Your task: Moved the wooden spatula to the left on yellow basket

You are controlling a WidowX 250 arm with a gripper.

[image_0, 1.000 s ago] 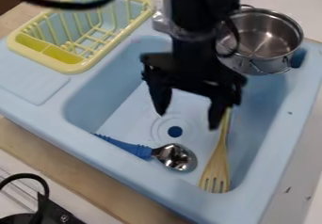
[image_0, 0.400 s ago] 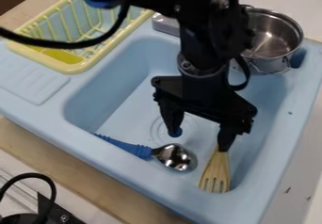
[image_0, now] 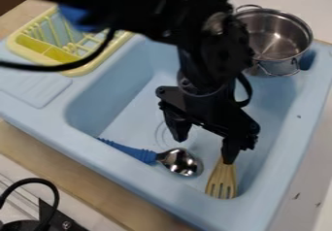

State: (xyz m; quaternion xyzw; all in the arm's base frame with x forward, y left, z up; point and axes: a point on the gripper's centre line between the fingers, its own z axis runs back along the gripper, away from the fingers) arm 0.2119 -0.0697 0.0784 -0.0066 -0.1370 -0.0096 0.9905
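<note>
- Black claw [image_0: 205, 148] spread open, holding nothing.
- Wooden slotted spatula [image_0: 222, 182] under its picture-right finger, long axis running toward the sink's near rim [image_0: 117, 169].

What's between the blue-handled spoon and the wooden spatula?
Only a narrow bare stretch of sink floor between the spoon and the spatula, as the camera view shows.

pretty much all-black robot arm [image_0: 194, 31], chunky rounded joints, little silvery screws [image_0: 167, 33], blue patch [image_0: 77, 19] up top left, loopy black cable [image_0: 58, 68], another cable [image_0: 249, 90] by the wrist, black gripper [image_0: 204, 150] with two tapered fingers
</note>
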